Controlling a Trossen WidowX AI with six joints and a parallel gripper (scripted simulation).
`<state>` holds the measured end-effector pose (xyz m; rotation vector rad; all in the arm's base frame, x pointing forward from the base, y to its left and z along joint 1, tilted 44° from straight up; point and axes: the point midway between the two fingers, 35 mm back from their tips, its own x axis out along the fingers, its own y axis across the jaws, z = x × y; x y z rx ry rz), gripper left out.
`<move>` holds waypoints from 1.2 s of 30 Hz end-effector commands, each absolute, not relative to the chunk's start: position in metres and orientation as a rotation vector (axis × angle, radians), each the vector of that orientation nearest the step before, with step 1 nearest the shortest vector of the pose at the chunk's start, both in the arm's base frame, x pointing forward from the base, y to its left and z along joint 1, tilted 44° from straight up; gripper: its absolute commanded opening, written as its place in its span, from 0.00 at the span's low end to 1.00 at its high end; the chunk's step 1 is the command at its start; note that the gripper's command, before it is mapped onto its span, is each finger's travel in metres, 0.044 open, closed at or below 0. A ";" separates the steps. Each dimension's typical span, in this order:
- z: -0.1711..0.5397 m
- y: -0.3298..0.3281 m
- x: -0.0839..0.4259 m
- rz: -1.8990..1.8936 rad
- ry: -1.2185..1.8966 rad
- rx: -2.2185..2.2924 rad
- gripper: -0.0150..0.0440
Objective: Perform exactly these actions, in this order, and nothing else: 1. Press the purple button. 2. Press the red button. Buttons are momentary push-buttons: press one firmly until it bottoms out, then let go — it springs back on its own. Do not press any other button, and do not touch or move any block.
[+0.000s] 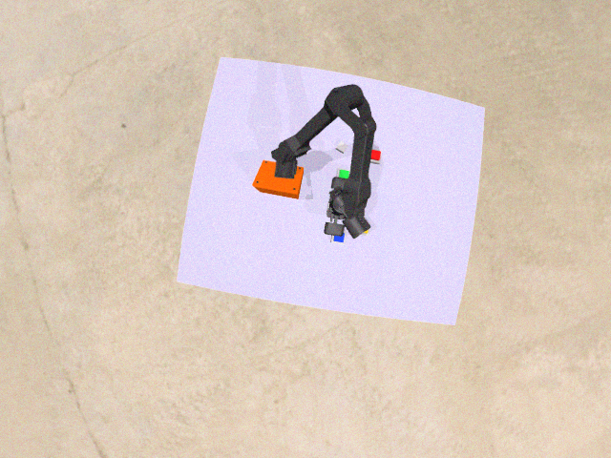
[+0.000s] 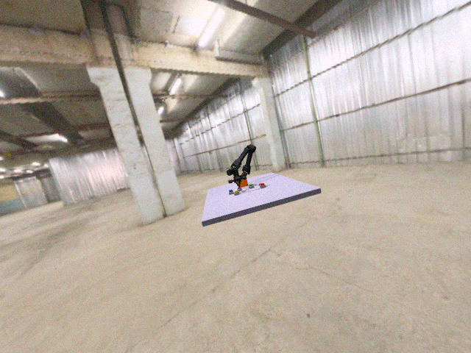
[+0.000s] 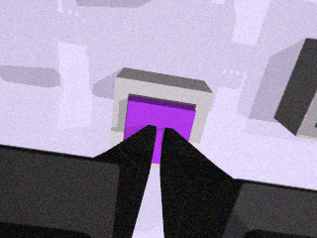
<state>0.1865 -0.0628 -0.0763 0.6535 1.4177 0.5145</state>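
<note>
Purple button (image 3: 159, 121) in a grey housing, set on a lilac board (image 1: 256, 246); gripper (image 3: 158, 131) fingertips nearly closed, holding nothing, tips directly over the cap.

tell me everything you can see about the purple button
The purple button is a flat, square, bright violet cap sunk in a pale grey square housing with a darker far edge, sitting on the lavender table. It looks like smooth plastic. In the wrist view the gripper, jaws shut and holding nothing, points its dark fingertips over the cap's near half; whether they touch it or have pushed it down cannot be told. In the top view the arm hides it.
</note>
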 end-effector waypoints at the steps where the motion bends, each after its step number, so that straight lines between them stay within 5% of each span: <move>1: -0.077 -0.061 0.186 0.515 1.419 0.663 0.29; 36: 0.003 -0.121 0.196 0.495 1.428 0.651 0.29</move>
